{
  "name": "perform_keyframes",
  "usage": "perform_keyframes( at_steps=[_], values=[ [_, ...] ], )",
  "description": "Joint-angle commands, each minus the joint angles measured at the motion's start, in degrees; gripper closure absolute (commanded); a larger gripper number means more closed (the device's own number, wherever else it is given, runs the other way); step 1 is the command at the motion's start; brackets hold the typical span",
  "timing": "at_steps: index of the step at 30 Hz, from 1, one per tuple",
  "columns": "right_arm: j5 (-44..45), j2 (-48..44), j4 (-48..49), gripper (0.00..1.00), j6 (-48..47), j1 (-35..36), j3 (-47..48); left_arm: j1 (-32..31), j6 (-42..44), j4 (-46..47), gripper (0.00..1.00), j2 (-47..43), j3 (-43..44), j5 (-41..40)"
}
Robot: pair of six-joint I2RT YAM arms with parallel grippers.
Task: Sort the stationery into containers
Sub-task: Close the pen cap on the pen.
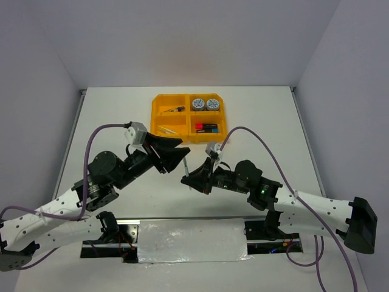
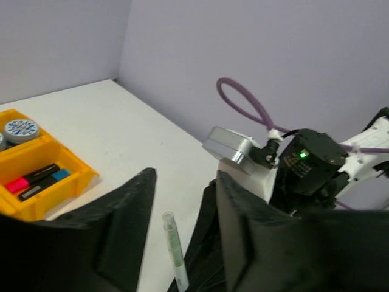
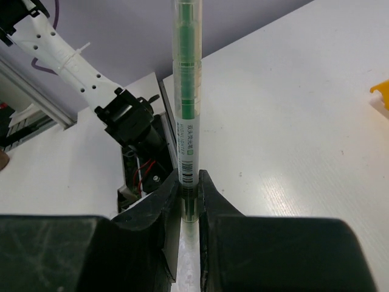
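pen [image 3: 184, 91] pinched in right hand [image 3: 189, 179], aimed left

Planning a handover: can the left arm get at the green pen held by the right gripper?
Probably yes: the left gripper is open, the free end of the green pen shows between its fingers, and the right gripper clamps only the other end.

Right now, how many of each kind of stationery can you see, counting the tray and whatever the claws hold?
Tape rolls: 2
Highlighters: 2
Pens: 2, a green pen in the right claw and a pale pen in the tray
Thin dark item in the tray, kind unclear: 1
Total: 7
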Motion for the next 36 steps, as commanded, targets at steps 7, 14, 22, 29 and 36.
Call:
perform_keyframes(
  at_steps=[7,14,22,29,36],
  values=[
    [0.0,-0.7,-0.6,1.0,-1.7,0.0,4.3,-0.2,-2.3,-3.6,0.47,2.1,2.3,-3.6],
    [0.6,-0.9,-0.9,1.0,-1.8,-0.1,4.7,-0.2,-3.5,-4.3,0.6,2.9,2.6,-1.8],
    [2.3,-1.4,-2.3,1.0,-2.6,-0.1,7.0,-0.2,-5.0,-5.5,0.95,4.1,2.0,-0.1],
    [6.5,-0.6,-7.1,1.0,-7.6,-0.5,16.2,-0.2,-7.0,-8.4,1.0,5.8,-1.2,2.4],
    [6.9,2.4,-14.1,1.0,-12.7,-2.4,29.7,-0.3,-11.6,-5.0,1.0,7.4,-9.8,7.2]
  ],
)
